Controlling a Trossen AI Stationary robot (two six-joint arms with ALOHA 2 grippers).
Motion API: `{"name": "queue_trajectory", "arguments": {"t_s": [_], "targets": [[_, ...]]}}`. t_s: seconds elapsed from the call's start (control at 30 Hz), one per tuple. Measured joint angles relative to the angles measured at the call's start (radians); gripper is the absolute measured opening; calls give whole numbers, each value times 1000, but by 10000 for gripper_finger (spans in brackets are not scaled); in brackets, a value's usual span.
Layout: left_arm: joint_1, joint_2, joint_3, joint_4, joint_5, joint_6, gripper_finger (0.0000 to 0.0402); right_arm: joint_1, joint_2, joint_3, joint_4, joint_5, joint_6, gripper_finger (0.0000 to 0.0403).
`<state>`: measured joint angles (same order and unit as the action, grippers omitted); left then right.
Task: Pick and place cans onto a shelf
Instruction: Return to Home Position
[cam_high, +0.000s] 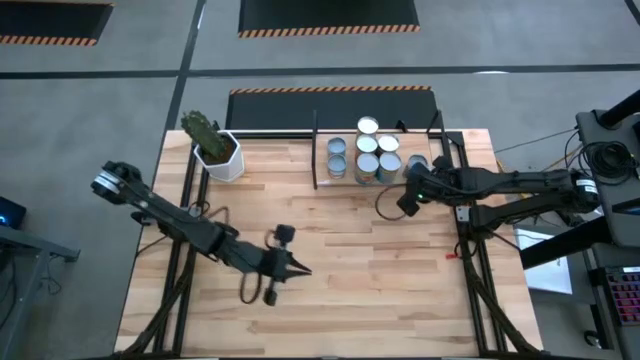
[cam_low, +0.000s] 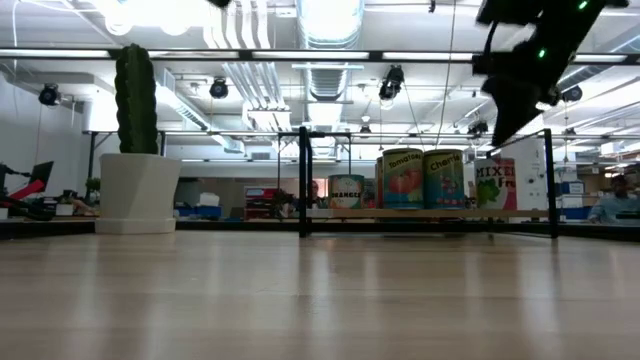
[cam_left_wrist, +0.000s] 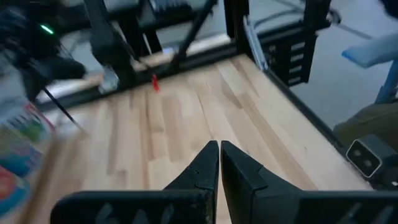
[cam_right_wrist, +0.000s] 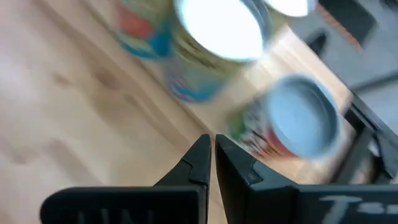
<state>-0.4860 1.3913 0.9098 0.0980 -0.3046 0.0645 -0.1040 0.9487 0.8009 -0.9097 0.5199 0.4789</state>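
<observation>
Several cans (cam_high: 366, 155) stand upright in a cluster on the low wooden shelf (cam_high: 452, 150) with black posts at the table's far right; they also show in the low view (cam_low: 403, 178). My right gripper (cam_high: 404, 203) is shut and empty, raised just near of the cans; its wrist view shows a white-topped can (cam_right_wrist: 221, 30) and a blue-grey-topped can (cam_right_wrist: 305, 118) ahead of its fingertips (cam_right_wrist: 212, 148). In the low view it hangs above the shelf (cam_low: 515, 100). My left gripper (cam_high: 300, 268) is shut and empty over the table's middle (cam_left_wrist: 219, 152).
A white hexagonal pot with a cactus (cam_high: 218, 152) stands at the table's far left, left of the shelf. The shelf's black posts (cam_low: 303, 180) and frame rise around the cans. Bare butcher-block tabletop (cam_high: 350, 300) lies between the two arms and toward the near edge.
</observation>
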Motion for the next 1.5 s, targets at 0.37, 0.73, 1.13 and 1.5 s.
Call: {"name": "queue_trajectory", "arguments": {"t_s": [0.37,0.73,1.13,1.5], "targets": [[-1,-344,-314,198,-1,50,0,324,-177,-56,337,30,-214,12],[31,-628,-598,390,-3,51,0,464,-323,-245,736,-28,-526,12],[146,-833,-672,325,-1,47,0,464,-528,-390,841,-107,-615,12],[148,-957,-671,174,0,58,0,464,-664,-451,841,-109,-654,12]]}}
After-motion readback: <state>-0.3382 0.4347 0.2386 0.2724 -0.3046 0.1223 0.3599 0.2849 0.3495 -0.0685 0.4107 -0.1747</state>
